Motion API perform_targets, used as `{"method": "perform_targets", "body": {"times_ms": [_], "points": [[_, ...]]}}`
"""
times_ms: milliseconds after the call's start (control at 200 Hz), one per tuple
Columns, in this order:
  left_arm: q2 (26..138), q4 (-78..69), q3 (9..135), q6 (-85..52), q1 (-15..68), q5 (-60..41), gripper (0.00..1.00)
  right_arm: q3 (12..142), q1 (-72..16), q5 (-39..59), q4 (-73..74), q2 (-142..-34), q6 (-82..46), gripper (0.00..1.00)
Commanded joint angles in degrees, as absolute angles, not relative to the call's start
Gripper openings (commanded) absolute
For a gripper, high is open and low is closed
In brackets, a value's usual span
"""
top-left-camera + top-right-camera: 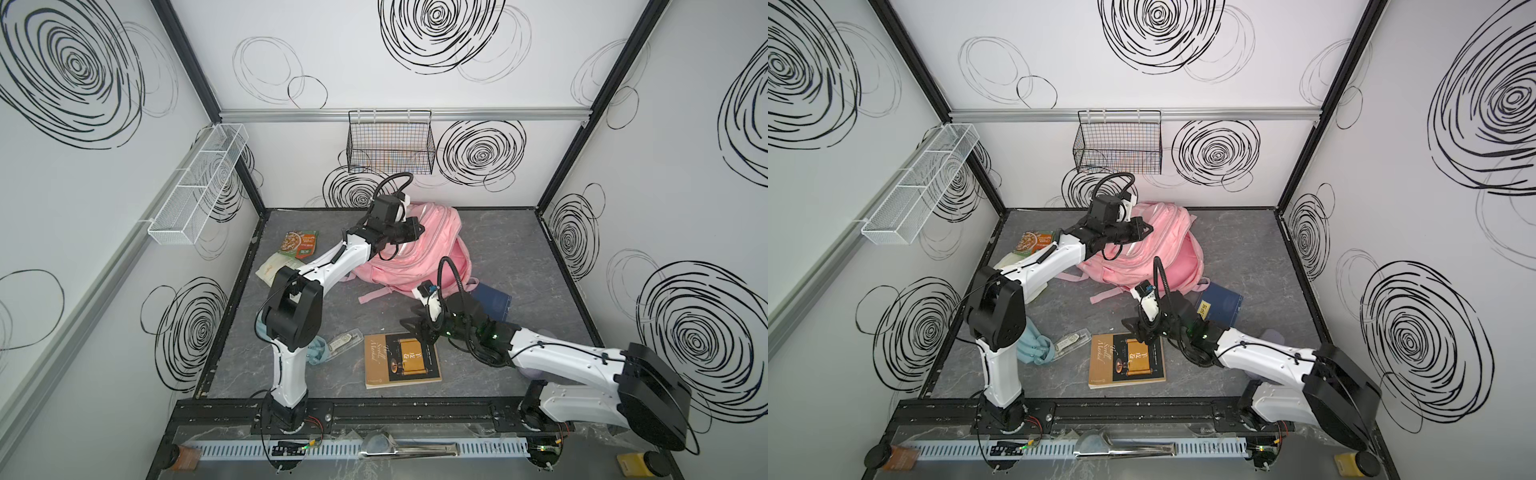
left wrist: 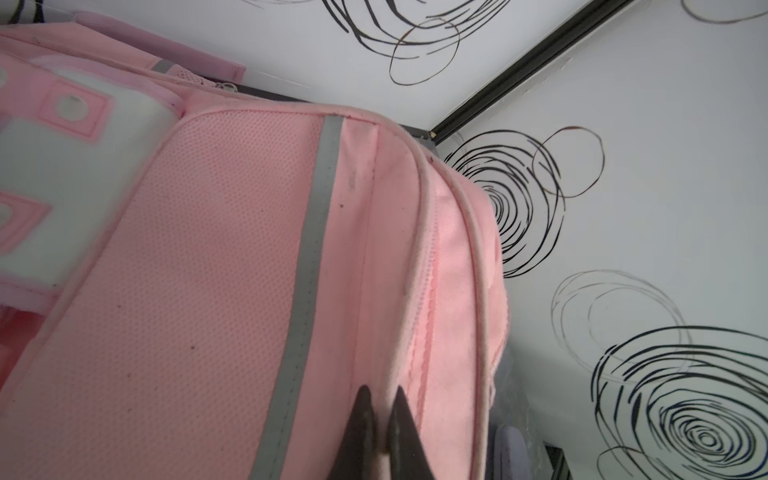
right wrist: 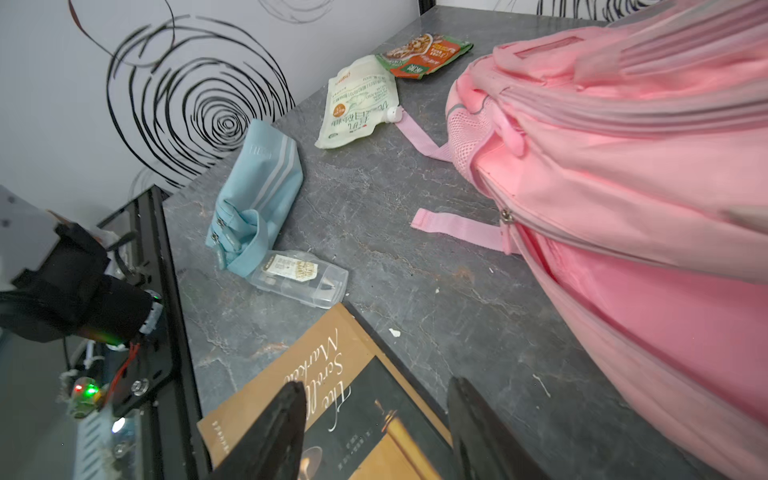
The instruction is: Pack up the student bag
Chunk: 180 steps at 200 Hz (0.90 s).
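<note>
At the far left of the table point(image 1: 498, 245) lie an orange food packet point(image 3: 424, 56) and a white sachet point(image 3: 357, 104). Nearer the front, a pale blue pouch point(image 3: 257, 187) touches a clear plastic case point(image 3: 299, 278). The left tool point(image 2: 380, 399) reaches in from that side and is closed, pinching a fold of piping on the edge of the student bag point(image 1: 419, 257). The bag lies slumped at the back middle of the table, its straps trailing forward. In front of it, apart from it, a brown book point(image 1: 401, 361) lies flat, its spine on the left and running front to back. The right tool point(image 3: 376, 395) hovers just over the book's far right corner, jaws apart with nothing between them. The right arm is therefore the nearer one to the book, and the bag lies beyond the tool, toward the back wall. I judge the book must travel that way to be packed. Whether the bag's opening gapes wide enough I cannot tell.
</note>
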<state>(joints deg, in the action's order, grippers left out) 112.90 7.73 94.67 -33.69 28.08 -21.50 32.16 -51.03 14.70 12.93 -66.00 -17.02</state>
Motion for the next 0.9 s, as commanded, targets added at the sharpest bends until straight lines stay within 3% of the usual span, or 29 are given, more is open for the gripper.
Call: {"method": "perform_targets", "body": {"times_ms": [0, 200, 280, 390, 630, 896], "points": [[113.57, 9.33, 96.33, -25.71, 26.34, -19.73, 0.00, 30.81, -48.95, 8.16, 2.75, -58.83, -25.33, 0.59], [113.94, 7.12, 93.54, -26.17, 26.18, -19.88, 0.01, 30.17, -35.51, 2.69, -10.43, -48.78, -32.50, 0.65], [113.58, 7.26, 93.84, -26.10, 26.29, -19.92, 0.28, 30.49, -27.74, 1.33, -14.34, -47.19, -33.73, 0.69], [111.63, 7.51, 94.19, -25.85, 26.85, -20.14, 0.46, 30.41, -18.15, 2.21, -15.63, -47.60, -33.76, 0.77], [104.93, 5.52, 91.78, -24.79, 34.99, -15.92, 0.50, 28.86, -1.97, 7.35, -13.44, -54.49, -33.75, 0.81], [113.88, 2.74, 90.64, -28.87, 47.39, -21.68, 0.50, 22.74, 5.96, 13.51, -6.92, -56.63, -34.54, 0.80]]}}
